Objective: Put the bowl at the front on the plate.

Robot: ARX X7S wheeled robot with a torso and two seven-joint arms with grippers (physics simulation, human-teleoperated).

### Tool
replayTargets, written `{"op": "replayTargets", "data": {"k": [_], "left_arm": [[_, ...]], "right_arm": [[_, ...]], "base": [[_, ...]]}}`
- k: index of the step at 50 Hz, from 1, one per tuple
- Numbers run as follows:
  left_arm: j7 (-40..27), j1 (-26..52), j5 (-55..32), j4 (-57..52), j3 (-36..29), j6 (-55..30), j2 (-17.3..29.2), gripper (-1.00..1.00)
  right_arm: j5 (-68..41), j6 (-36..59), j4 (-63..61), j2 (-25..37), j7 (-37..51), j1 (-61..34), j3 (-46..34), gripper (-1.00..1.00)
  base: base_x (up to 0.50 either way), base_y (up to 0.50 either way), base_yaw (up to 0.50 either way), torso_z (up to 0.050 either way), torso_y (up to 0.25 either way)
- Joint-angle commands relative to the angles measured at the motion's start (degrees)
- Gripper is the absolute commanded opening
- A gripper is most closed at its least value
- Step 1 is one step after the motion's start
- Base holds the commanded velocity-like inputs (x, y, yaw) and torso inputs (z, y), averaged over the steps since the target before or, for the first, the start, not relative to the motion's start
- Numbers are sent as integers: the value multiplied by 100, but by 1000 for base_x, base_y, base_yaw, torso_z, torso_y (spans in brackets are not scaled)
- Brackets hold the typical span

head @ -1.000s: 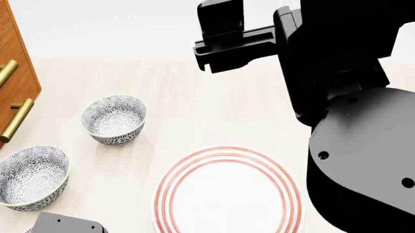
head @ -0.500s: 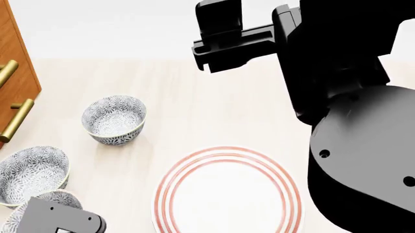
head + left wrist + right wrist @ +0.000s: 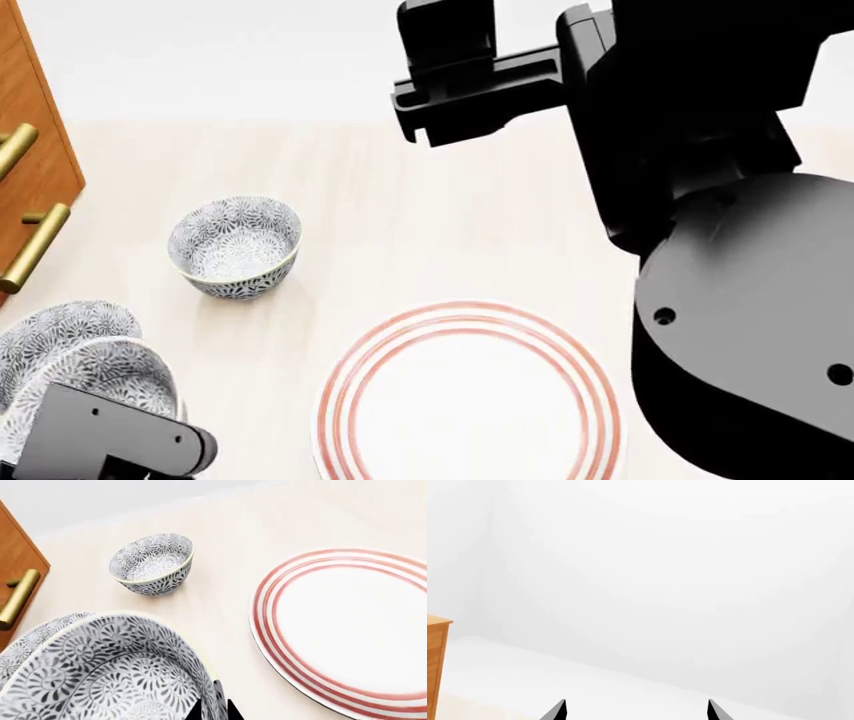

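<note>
The left gripper (image 3: 213, 710) pinches the rim of the bowl (image 3: 113, 675) (patterned blue-grey), just beside the plate (image 3: 347, 630). The right gripper (image 3: 636, 711) hangs spread wide, holding nothing.

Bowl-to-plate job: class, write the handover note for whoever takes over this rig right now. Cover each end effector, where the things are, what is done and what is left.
Left end effector: closed on the rim of the front bowl, one finger inside and one outside.
Right end effector: open, empty, held high and pointing at the wall.
The plate has nothing on it. It lies to the right of the held bowl.
Two other bowls sit on the table farther back.
Done: the bowl is gripped.
Left: carry it over the plate, set it down and release.
</note>
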State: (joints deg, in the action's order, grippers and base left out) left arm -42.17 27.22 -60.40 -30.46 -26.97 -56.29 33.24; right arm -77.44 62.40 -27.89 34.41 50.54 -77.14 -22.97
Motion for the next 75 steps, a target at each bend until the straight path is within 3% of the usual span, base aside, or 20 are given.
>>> {"op": "replayTargets", "data": {"k": [1, 3, 4, 28, 75], "left_arm": [[63, 112, 161, -242, -36, 112, 56, -100], [152, 45, -259, -183, 176, 171, -5, -100], [156, 106, 19, -258, 33, 181, 49, -100], [-23, 566, -414, -608, 267, 44, 100, -100], [530, 1345, 474, -944, -455, 172, -9, -100]], "right_arm": [[-38, -9, -27, 33, 34, 1, 5, 100], [-53, -13, -46, 49, 38, 0, 17, 100], [-50, -20, -51, 66, 41, 15, 23, 100], [-171, -52, -102, 125, 156, -27, 80, 100], [-64, -190, -182, 196, 124, 25, 23, 100]], "base": [[0, 0, 0, 0, 0], [0, 0, 0, 0, 0], [0, 0, 0, 0, 0], [0, 0, 0, 0, 0], [0, 0, 0, 0, 0]]}}
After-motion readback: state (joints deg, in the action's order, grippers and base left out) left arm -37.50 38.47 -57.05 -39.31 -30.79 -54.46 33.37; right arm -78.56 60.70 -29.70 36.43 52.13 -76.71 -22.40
